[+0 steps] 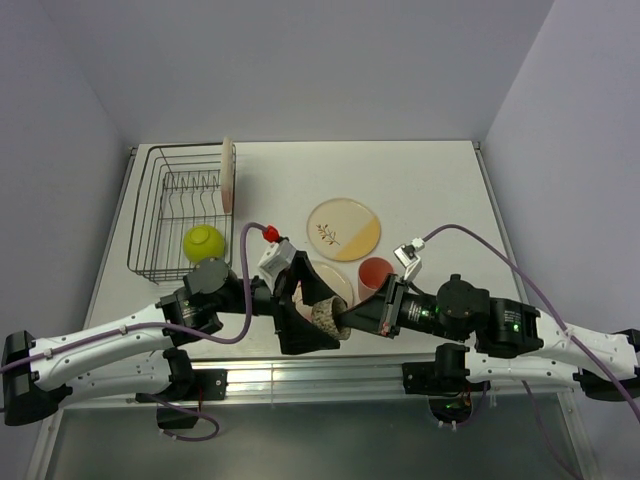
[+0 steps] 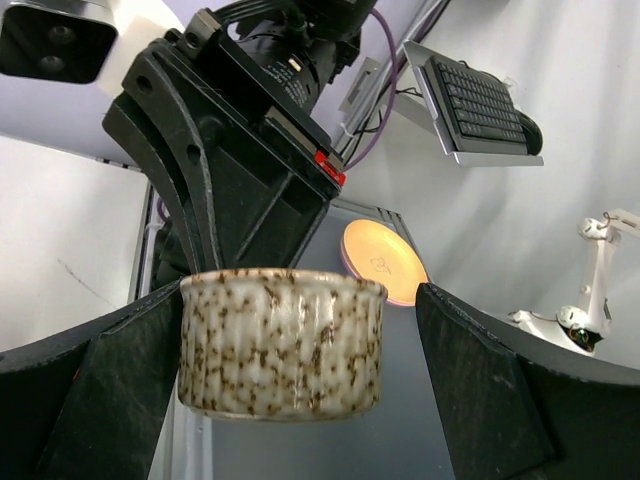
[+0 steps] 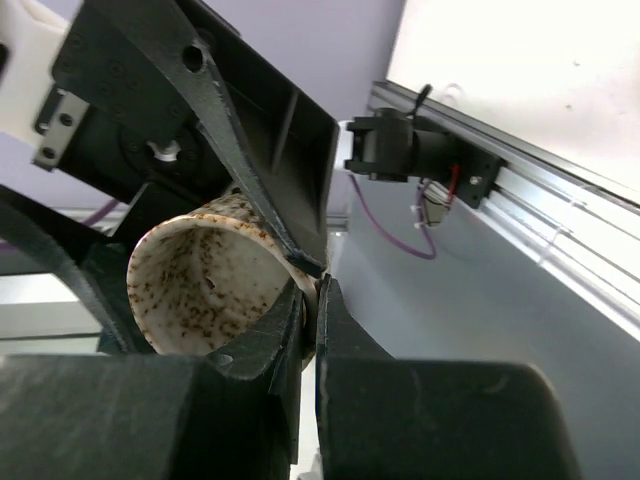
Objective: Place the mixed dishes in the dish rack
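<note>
Top external, speckled dish [image 1: 326, 316] between pincers, cup [image 1: 375, 272] beside

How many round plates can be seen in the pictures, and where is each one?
3. One plate stands upright in the dish rack; one plate lies flat mid-table; a third plate lies nearer, partly hidden under the left arm. Others may be hidden.

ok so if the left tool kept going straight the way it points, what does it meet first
Likely the speckled dish between its fingers, which the right tool grips by the rim; right behind it is that tool's black body. Depth is unclear.
</note>
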`<state>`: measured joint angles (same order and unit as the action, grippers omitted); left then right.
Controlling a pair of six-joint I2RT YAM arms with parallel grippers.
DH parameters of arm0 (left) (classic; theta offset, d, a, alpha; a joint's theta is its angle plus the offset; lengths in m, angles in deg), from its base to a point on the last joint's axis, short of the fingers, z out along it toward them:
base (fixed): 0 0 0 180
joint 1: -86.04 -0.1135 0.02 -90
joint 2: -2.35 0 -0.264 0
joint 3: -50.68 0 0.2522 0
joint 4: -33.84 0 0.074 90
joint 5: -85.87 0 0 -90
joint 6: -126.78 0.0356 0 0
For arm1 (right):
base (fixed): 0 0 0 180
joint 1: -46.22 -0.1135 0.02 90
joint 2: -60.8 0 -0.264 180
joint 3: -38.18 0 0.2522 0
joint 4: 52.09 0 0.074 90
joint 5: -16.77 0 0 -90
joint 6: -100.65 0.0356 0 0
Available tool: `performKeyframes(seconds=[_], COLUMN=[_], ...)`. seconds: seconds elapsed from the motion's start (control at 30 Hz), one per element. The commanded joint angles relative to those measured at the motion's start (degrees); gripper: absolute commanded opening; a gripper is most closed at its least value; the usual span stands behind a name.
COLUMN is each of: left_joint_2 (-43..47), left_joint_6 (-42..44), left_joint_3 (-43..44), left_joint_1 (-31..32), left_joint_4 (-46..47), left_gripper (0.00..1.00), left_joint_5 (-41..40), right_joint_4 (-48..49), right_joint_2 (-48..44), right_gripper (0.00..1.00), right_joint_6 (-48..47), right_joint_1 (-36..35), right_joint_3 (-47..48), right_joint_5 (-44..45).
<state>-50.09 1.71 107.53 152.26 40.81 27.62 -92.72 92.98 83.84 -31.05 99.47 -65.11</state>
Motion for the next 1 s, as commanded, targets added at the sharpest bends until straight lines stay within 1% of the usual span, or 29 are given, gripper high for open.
performKeyframes(seconds=[0.0,0.23,0.43,0.57,0.73,0.83,0.97], left_joint_2=[0.4,0.9,1.2,1.9,4.1,4.2,3.8], left_joint_6=[1.5,1.7,2.1,2.2,2.7,2.7,2.7], left_joint_3=[1.3,1.1,2.0,1.8,1.2,1.2,1.2], left_joint_1=[0.8,1.5,2.0,2.0,2.0,2.1,2.1], left_joint_4=[4.1,4.1,3.5,3.5,2.6,2.0,1.6], left_gripper=[0.99,0.99,0.91,0.94,0.95,0.92,0.84], left_joint_5=[2.4,1.9,-0.6,-2.7,-5.0,-5.2,-4.9], right_joint_4=[6.8,7.1,8.2,9.8,10.7,11.3,12.5], right_joint_2=[-1.9,-3.9,-2.1,-1.9,-2.8,-3.4,-3.6], right_gripper=[0.00,0.00,0.00,0.00,0.00,0.00,0.00], right_joint_6=[1.3,2.7,3.0,3.5,4.7,5.0,5.3], right_joint_1=[-0.1,-0.1,0.0,0.0,0.1,0.0,0.1], right_joint_3=[-0.2,-1.3,-1.7,-2.9,-4.9,-5.5,-5.7], right_joint_5=[0.1,1.9,0.6,-0.2,-0.2,0.2,0.3])
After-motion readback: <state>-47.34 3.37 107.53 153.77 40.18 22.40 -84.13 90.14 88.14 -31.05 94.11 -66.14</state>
